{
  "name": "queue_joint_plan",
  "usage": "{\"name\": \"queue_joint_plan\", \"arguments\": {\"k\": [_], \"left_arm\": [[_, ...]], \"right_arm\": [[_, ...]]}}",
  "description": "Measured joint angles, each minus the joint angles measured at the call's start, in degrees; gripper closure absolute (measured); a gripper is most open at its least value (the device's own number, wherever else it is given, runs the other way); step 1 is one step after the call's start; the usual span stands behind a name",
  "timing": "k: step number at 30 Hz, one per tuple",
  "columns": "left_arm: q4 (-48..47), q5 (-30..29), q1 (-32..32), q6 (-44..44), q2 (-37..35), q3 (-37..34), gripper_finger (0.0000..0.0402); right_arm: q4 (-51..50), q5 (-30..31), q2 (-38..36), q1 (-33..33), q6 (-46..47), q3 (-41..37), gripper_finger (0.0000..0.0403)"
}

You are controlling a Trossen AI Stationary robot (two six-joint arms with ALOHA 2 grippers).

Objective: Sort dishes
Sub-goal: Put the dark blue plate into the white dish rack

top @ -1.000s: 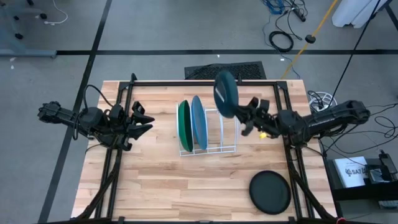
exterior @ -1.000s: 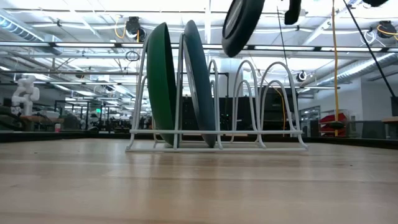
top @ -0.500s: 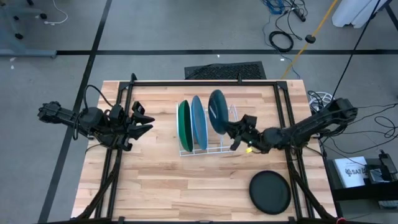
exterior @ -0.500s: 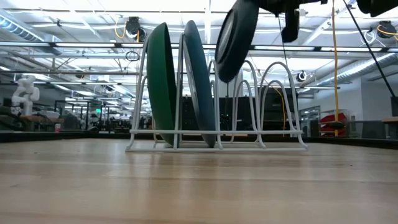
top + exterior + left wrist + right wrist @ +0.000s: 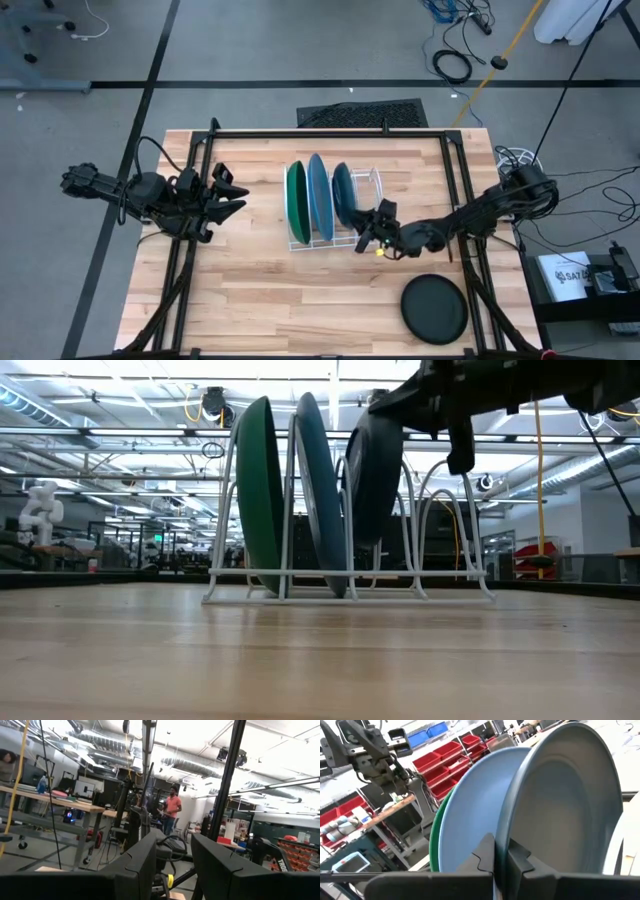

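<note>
The white wire rack (image 5: 365,210) stands mid-table. The large green plate (image 5: 296,203) and the large light blue plate (image 5: 320,198) stand on edge in its left slots, lower rims on its base wires. The smaller dark teal plate (image 5: 344,193) stands on edge between the wires just right of the light blue one (image 5: 318,495). My right gripper (image 5: 368,228) is shut on the teal plate. The black plate (image 5: 434,308) lies flat near the table's near right corner. My left gripper (image 5: 235,195) is open and empty at the table's left. My right gripper pinches the teal plate's rim (image 5: 501,842) between its two fingers, one finger (image 5: 485,855) on each face. The fingers come roughly level from the table's right and near side. The plate stands nearly upright between the rack's wires, its lower edge (image 5: 366,543) above the base rail.
Black frame bars (image 5: 330,132) run along the table's far edge and both sides. Free slots of the rack (image 5: 440,520) lie to the right of the teal plate. Bare wood (image 5: 280,290) lies between the rack and the near edge.
My right gripper has gone down and toward the table's left and near edge with the teal plate. The plate has come from above the rack down between its wires, beside the light blue plate, and has turned more upright.
</note>
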Motion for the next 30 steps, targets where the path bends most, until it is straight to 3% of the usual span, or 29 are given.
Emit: {"name": "queue_joint_plan", "arguments": {"k": [11,22,30], "left_arm": [[0.07,-0.11,0.00,-0.07,0.00,0.00,0.0267],[0.07,-0.21,0.00,-0.07,0.00,0.00,0.0267],[0.06,-0.20,0.00,-0.07,0.00,0.00,0.0267]], "right_arm": [[-1.01,0.59,1.31,0.00,0.48,0.07,0.0386],[0.96,0.32,1.38,-0.02,-5.86,0.99,0.0381],[-0.87,-0.76,1.38,-0.02,-7.89,3.50,0.0333]]}}
